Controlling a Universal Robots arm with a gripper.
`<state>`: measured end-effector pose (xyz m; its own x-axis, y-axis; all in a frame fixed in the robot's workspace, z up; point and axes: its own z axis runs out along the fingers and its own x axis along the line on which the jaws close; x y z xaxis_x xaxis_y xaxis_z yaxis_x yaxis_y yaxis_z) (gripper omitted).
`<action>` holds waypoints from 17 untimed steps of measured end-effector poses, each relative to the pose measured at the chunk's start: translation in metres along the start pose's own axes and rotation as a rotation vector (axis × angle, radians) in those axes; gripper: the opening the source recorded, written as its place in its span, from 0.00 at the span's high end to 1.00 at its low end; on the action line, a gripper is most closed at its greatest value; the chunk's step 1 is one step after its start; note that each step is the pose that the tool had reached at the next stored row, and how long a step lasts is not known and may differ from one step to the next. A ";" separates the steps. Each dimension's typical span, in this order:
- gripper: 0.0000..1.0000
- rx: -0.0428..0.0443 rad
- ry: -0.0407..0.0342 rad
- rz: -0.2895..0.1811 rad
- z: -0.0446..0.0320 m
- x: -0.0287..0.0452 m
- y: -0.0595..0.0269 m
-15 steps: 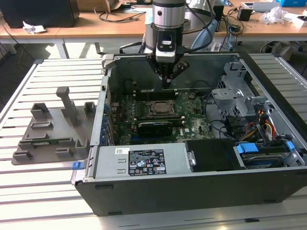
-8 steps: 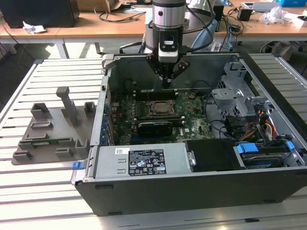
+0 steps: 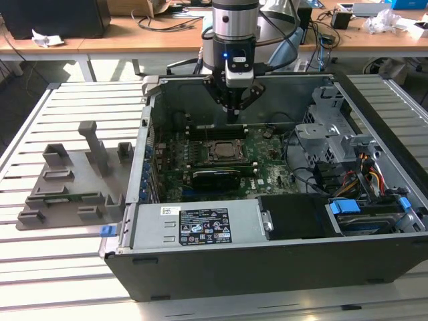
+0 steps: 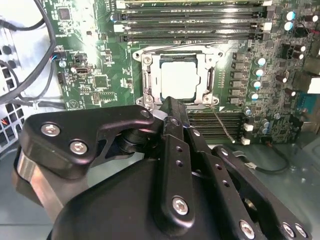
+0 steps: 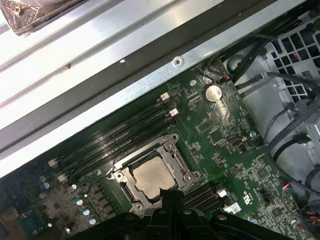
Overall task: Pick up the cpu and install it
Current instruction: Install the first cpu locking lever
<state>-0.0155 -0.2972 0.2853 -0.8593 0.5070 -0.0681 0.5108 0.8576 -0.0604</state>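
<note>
Cpu (image 4: 180,77) sits in its socket (image 4: 148,75), gripper (image 4: 170,104) above.
I see it pinched shut, seemingly empty, hiding the socket's near edge; memory slots (image 4: 190,22) alongside.

A: Arm (image 3: 235,17): silvery-grey cylinder, black collar (image 3: 214,50) below, small blue light (image 3: 227,57) at the front.
B: Fittings?
A: Pale boxy module (image 3: 239,69) under the collar; black cables (image 3: 284,37) looped alongside.
B: Gripper (image 3: 232,115)?
A: Matte black linkage bars (image 4: 100,127), broad at the base, narrowing to a slim tip.
B: Detail in the second wrist view?
A: Silver screw heads (image 4: 51,130) at the joints; rows of small round holes (image 4: 178,149) along the bars; band of bare brushed metal (image 4: 27,175) beside the black housing (image 4: 110,210).
</note>
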 end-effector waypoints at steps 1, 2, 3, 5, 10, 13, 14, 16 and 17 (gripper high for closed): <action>0.89 -0.0008 -0.0007 -0.011 0.0000 0.0000 0.0000; 0.89 -0.0013 -0.0012 -0.020 0.0000 0.0000 0.0000; 0.89 -0.0023 -0.0021 -0.034 0.0000 0.0000 0.0000; 0.89 -0.0038 -0.0034 -0.056 0.0000 0.0000 0.0000; 0.89 -0.0071 -0.0063 -0.104 0.0000 0.0000 0.0000; 0.89 -0.0095 -0.0084 -0.138 0.0000 0.0000 0.0000; 0.89 -0.0100 -0.0089 -0.147 0.0000 0.0000 0.0000; 0.89 -0.0139 -0.0089 -0.167 -0.0001 -0.0001 -0.0001; 0.89 -0.0221 -0.0055 -0.174 -0.0001 -0.0001 0.0000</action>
<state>-0.0154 -0.2973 0.2854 -0.9344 0.3504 -0.0640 0.3537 0.9340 -0.0498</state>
